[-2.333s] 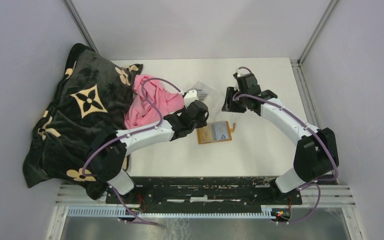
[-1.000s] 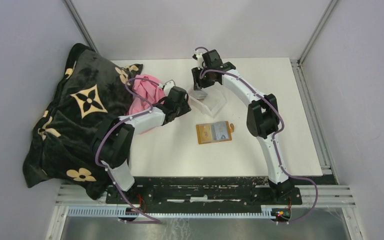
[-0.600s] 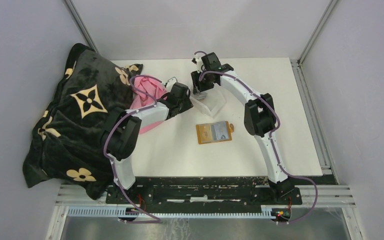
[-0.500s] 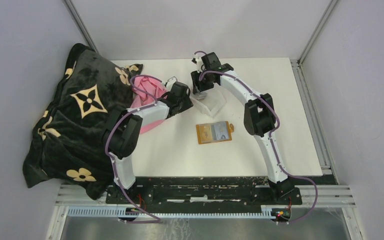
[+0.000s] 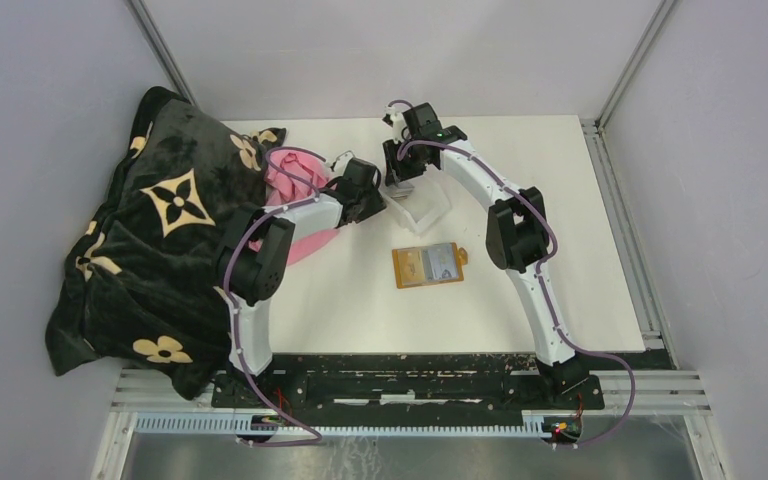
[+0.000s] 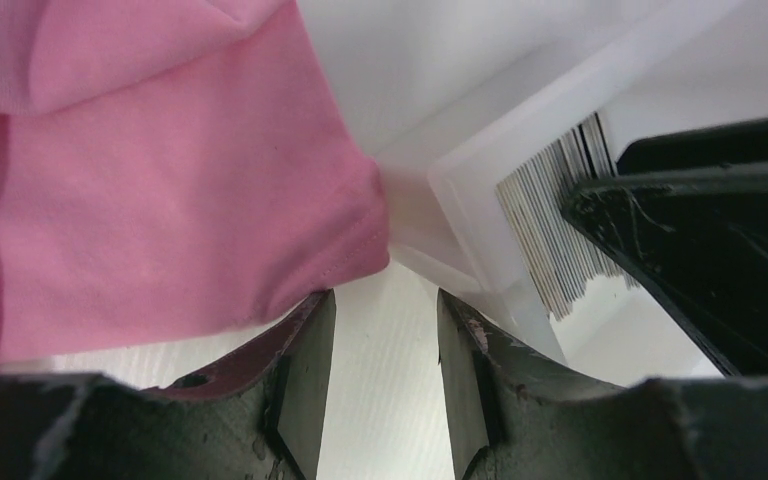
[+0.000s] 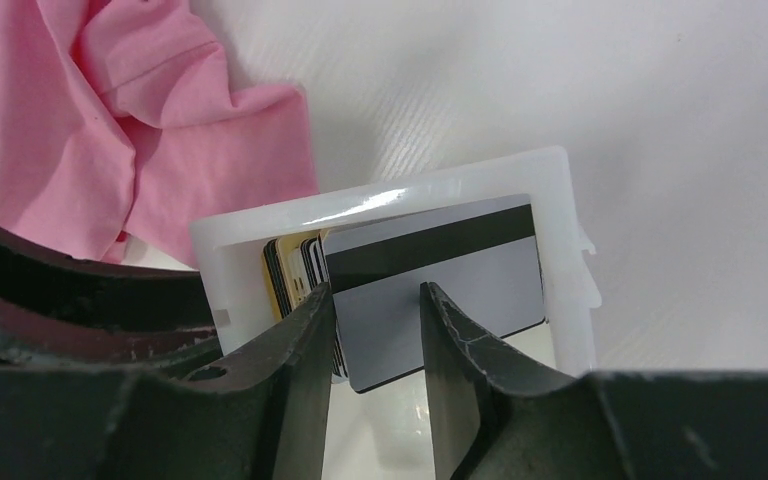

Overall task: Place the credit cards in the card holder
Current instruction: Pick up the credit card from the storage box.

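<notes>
Jaws of the right gripper point(image 7: 375, 295) stand narrowly apart above the clear tray point(image 7: 380, 200), with the face of a grey card point(image 7: 440, 290) showing in the gap between them. That card is wider than the gap, so nothing is clasped (whether the tips touch it cannot be told). The credit cards point(image 6: 560, 230) stand on edge as a packed stack inside the tray, the grey one with its dark stripe leaning at the front. The left gripper point(image 6: 385, 300) also has its jaws narrowly parted, with bare white table point(image 5: 520, 150) between them and nothing held. It sits low just beside the tray's corner, its left finger against the pink cloth point(image 6: 160, 180). The card holder point(image 5: 428, 265) lies open and flat on the table, nearer the arm bases than the tray and apart from both grippers. A dark blanket point(image 5: 160, 220) with pale flower shapes is heaped along the left side, the pink cloth lying against it.
</notes>
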{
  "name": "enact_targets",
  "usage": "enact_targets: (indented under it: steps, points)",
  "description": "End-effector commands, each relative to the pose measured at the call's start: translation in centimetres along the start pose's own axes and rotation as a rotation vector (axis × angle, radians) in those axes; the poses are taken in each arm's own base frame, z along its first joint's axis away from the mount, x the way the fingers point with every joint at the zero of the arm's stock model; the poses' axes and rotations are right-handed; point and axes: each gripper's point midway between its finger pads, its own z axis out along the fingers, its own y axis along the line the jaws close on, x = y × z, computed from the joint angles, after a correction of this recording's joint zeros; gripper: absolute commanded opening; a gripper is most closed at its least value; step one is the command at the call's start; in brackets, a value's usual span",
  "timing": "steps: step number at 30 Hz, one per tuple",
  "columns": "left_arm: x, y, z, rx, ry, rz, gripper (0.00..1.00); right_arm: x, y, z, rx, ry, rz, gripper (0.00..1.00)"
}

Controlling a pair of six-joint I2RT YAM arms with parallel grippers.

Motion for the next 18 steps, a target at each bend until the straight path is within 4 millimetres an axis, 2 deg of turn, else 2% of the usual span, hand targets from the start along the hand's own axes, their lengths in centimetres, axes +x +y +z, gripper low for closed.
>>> enact_targets:
  steps: [1, 7, 18]
  points:
    - [-3.0, -2.7, 0.3, 0.070, -0.052, -0.073, 0.50, 0.5, 2.7, -1.0, -0.062, 0.038, 0.025, 0.38]
    - [-3.8, -3.4, 0.7, 0.087, -0.061, -0.082, 0.51, -0.2, 3.9, -2.0, -0.086, 0.027, 0.039, 0.36]
    - [-3.8, -4.2, 0.7, 0.118, -0.050, -0.097, 0.50, -0.7, 5.5, -2.7, -0.116, 0.021, 0.060, 0.35]
